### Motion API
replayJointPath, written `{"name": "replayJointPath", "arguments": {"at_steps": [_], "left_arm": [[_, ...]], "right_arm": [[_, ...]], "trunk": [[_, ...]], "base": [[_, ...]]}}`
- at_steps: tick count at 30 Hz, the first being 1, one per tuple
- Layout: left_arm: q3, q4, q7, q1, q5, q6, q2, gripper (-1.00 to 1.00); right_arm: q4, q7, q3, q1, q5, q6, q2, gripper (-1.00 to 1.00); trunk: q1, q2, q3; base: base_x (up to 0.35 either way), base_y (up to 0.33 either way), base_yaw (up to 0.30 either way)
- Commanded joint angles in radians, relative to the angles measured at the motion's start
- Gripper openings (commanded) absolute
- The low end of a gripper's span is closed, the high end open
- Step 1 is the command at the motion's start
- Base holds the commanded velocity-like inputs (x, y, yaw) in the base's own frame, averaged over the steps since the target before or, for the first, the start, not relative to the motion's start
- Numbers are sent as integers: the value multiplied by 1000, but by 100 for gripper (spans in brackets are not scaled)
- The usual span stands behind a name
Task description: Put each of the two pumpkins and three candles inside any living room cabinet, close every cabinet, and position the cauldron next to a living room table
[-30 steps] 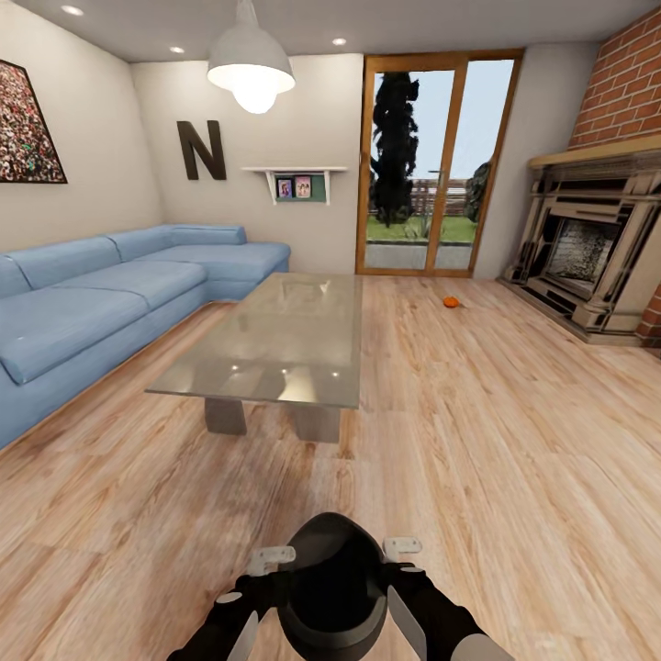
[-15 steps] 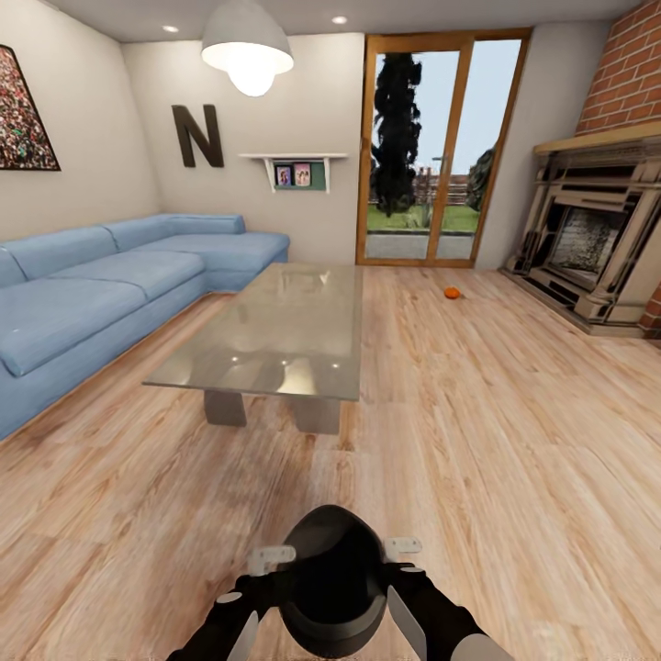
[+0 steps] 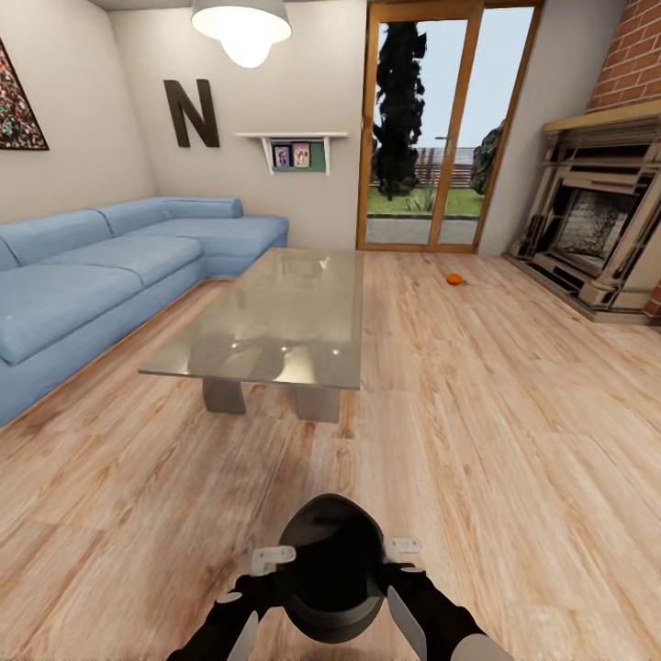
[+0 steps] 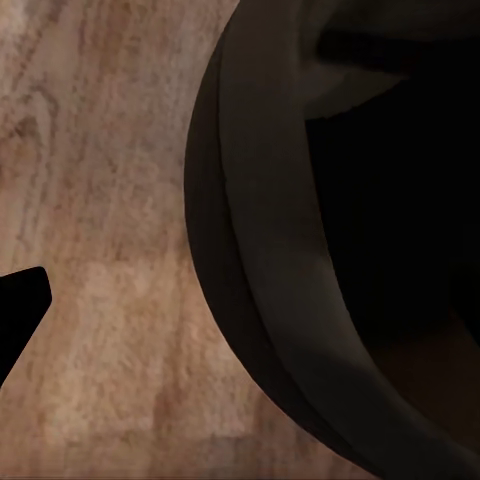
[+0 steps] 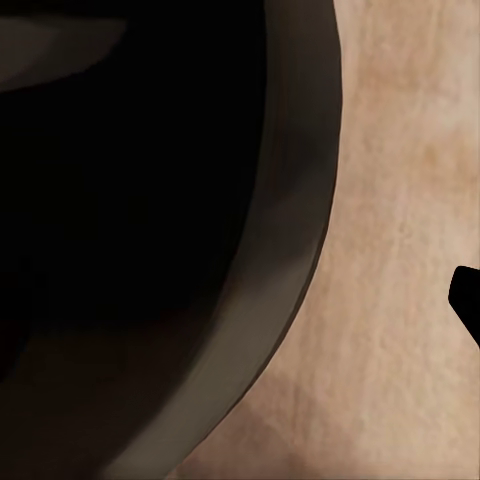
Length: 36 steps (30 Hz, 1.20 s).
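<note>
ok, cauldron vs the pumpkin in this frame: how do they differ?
Colour: the cauldron is black; the pumpkin is bright orange.
Shape: the cauldron is an open, wide-mouthed bowl; the pumpkin is a closed round lump.
Place: the cauldron sits between the left gripper and right gripper, close to the robot; the pumpkin lies on the floor near the fireplace.
Both are roundish.
</note>
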Motion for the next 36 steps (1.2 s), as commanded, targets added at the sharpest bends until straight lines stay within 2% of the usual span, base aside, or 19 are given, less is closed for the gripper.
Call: {"name": "replayJointPath", "arguments": {"at_steps": [1,3,9,22,36], "left_arm": [[-4,-2,7,0,10,5,1,100],[-6,-2,7,0,10,5,1,100],[-11,-2,7,0,10,5,1,100],[-13,-2,5,0,10,5,-1,100],[-39,-2,3,0,13,5,-1,100]], "right_arm": [[-2,-8,8,0,-10,5,-1,100],[-2,-8,8,0,-10,5,-1,100],[-1,-8,8,0,-10,5,-1,100],[-1,-8,8,0,-10,5,-1,100],[-1,-8,8,-1,-10,5,-1,100]], "trunk": [[0,0,-1],[0,0,-1],[2,-2,-24],[2,-2,-24],[2,-2,-24]], "base": [[0,0,0],[0,0,0],[0,0,0],[0,0,0],[0,0,0]]}}
